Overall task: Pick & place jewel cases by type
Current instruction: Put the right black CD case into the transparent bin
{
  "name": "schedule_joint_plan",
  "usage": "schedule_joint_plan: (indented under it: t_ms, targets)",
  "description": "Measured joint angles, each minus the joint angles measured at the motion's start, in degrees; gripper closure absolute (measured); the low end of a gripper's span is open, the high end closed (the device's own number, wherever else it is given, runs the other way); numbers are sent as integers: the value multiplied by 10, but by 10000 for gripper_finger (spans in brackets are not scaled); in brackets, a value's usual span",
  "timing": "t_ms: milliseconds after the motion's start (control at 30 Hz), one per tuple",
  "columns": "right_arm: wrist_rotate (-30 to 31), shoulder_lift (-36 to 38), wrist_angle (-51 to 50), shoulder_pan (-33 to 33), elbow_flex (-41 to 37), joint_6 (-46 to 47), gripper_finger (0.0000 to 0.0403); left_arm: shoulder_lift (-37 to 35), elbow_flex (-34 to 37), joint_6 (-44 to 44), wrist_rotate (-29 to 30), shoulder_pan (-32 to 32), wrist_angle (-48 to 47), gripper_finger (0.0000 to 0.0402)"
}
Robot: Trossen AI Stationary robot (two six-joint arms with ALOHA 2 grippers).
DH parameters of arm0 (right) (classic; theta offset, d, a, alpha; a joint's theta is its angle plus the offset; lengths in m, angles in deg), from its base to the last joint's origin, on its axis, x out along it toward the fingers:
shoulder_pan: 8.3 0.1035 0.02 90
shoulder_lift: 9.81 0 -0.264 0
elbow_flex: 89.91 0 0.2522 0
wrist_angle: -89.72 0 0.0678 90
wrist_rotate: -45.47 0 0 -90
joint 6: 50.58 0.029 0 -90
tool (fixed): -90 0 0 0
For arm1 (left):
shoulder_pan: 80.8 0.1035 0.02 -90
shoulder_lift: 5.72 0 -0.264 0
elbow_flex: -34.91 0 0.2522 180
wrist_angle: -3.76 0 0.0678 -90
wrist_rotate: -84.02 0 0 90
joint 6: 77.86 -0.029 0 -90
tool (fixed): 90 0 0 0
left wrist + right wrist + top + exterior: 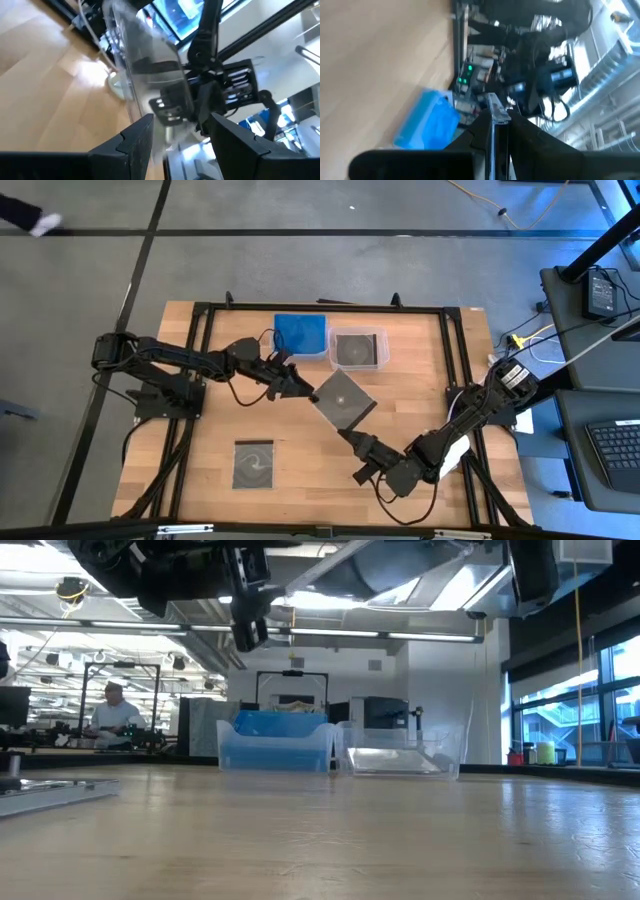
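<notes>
- Grippers first: I see both meeting at one dark grey, thin square plastic jewel case (343,400), lifted off the light wooden table (300,480) over its middle and turned like a diamond in the high view.
- My left gripper (303,389) is at that case's corner nearest the left arm; in the left wrist view the smoky translucent case (150,85) stands edge-on between the two dark fingers (131,142), which are spread partway. I cannot tell whether the pads actually touch it.
- My right gripper (352,439) is at the neighbouring corner, its fingers pressed together on the case's thin edge (492,117), pinching it.
- Beyond the left gripper, toward the table's far edge, sits a clear rectangular plastic tub filled with translucent blue cases (301,334).
- Just beside that tub is a second clear rectangular tub (358,349) with a dark grey case lying flat inside.
- Well apart from both grippers, toward the near edge on the left arm's side, another dark grey square jewel case (253,464) lies flat on the wood.
- A seated person (113,712) shows in the room behind, in the low view.
</notes>
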Motion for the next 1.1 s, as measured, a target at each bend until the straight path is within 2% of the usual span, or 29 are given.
schedule_joint_plan:
  t_ms: [167,400,733,933,1100]
  targets:
    - [24,0,-1,0,0,0,350,0,0,12,8,0,-22,217]
    - [24,0,-1,0,0,-12,350,1,0,48,9,0,-34,217]
    - [-8,0,28,-1,0,-18,350,1,0,60,22,0,-42,217]
    - [-85,0,47,-7,0,-30,350,1,0,60,24,-2,-41,217]
    - [-92,0,47,-26,0,-47,350,1,0,53,11,-15,-37,217]
